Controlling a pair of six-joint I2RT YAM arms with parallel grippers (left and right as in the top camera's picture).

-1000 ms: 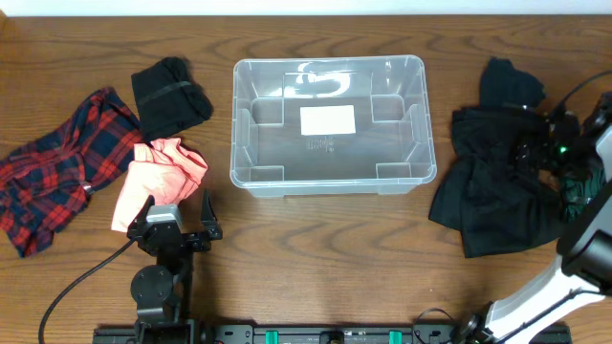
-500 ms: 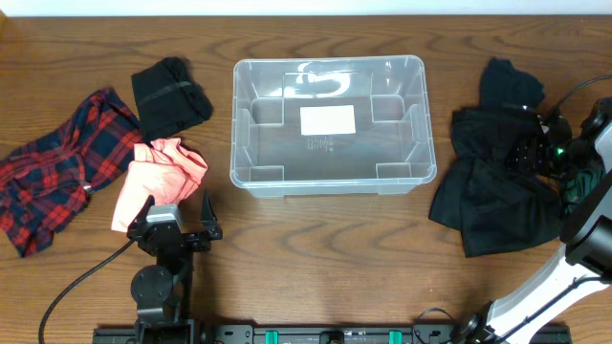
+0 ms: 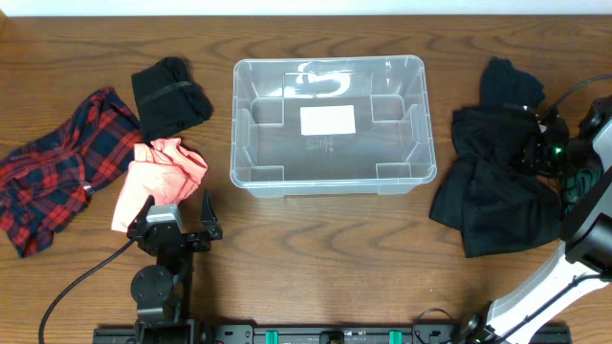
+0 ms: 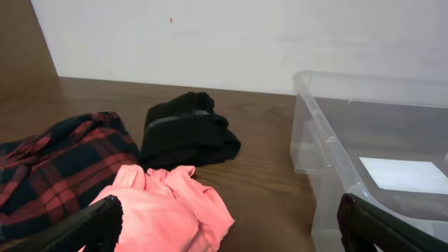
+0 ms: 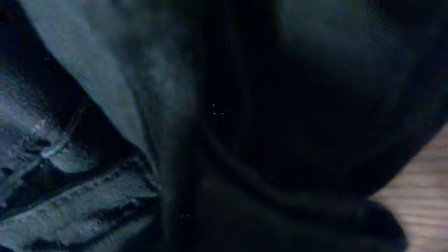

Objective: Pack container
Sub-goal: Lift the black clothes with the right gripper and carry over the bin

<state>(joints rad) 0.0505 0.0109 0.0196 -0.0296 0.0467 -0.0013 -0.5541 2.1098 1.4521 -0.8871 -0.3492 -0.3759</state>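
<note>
Plaid shirt (image 3: 57,177), pink cloth (image 3: 158,177), perhaps socks (image 3: 169,96)

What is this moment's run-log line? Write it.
left gripper: open | right gripper: on black garment, grip unclear | container: empty

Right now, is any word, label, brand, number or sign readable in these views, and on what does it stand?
No readable text in any view.
White label on the bottom of the container: looks blank from overhead and from the left wrist.
Faint moulded marks just below that label: too small to read.
</note>
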